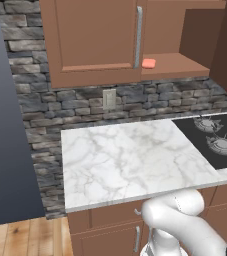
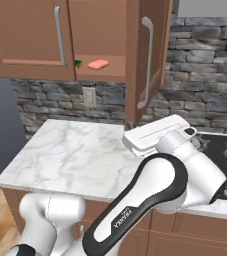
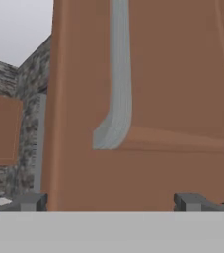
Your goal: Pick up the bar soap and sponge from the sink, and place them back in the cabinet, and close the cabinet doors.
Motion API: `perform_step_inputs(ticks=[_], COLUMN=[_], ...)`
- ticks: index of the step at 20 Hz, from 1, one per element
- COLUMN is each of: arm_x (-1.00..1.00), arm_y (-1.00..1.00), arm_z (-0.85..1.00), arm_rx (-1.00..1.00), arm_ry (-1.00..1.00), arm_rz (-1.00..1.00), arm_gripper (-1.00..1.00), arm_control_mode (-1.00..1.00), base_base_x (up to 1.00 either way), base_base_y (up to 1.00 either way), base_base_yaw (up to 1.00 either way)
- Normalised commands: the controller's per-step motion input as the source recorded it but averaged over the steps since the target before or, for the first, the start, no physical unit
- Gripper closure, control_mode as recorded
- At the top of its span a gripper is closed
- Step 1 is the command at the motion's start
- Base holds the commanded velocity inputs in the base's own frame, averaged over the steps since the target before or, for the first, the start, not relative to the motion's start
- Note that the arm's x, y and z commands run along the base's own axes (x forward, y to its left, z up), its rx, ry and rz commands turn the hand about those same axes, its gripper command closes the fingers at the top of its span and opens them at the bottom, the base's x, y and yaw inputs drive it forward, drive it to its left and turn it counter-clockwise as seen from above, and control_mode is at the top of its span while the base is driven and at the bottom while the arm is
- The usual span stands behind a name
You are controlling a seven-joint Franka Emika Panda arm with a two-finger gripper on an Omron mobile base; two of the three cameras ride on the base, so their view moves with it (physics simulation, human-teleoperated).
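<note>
The salmon-pink bar soap [image 1: 148, 63] [image 2: 98, 64] lies on the shelf inside the brown wall cabinet [image 1: 175, 65]. Beside it, a dark green corner of the sponge [image 2: 78, 63] peeks past the left door's edge. The left cabinet door [image 1: 95, 35] [image 2: 25, 35] is closed. The right cabinet door [image 2: 152, 55] [image 3: 172, 89] stands swung out. My gripper [image 3: 108, 202] is open and faces this door's front close up, just below the bottom end of its silver bar handle [image 3: 118, 89] [image 2: 147, 65]. My fingertips [image 3: 29, 201] hold nothing. The sink is out of view.
A white marble counter [image 1: 125, 160] [image 2: 70, 155] runs below the cabinet, with a black stovetop [image 1: 217, 137] at its right. A stone wall with an outlet [image 1: 109, 99] is behind it. Low brown cabinets [image 1: 110, 235] sit under the counter.
</note>
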Motion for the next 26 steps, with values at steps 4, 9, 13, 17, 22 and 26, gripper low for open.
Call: perform_step_inputs(ticks=[4,9,13,17,22,26], arm_x=[0.40,0.41,0.32,0.29,0.35,0.41], arm_y=[0.52,0.53,0.49,0.45,0.39,0.32], arm_z=[0.00,0.00,0.00,0.00,0.00,0.00], arm_rx=[0.00,0.00,0.00,0.00,0.00,0.00], arm_ry=[0.00,0.00,0.00,0.00,0.00,0.00], arm_rz=[0.00,0.00,0.00,0.00,0.00,0.01], arm_gripper=[-1.00,-1.00,-1.00,-1.00,-1.00,-1.00], arm_control_mode=[-1.00,-1.00,-1.00,-1.00,-1.00,-1.00], base_base_x=[0.00,0.00,0.00,0.00,0.00,0.00], base_base_y=[0.00,0.00,0.00,0.00,0.00,0.00], base_base_yaw=[0.00,0.00,0.00,0.00,0.00,0.00])
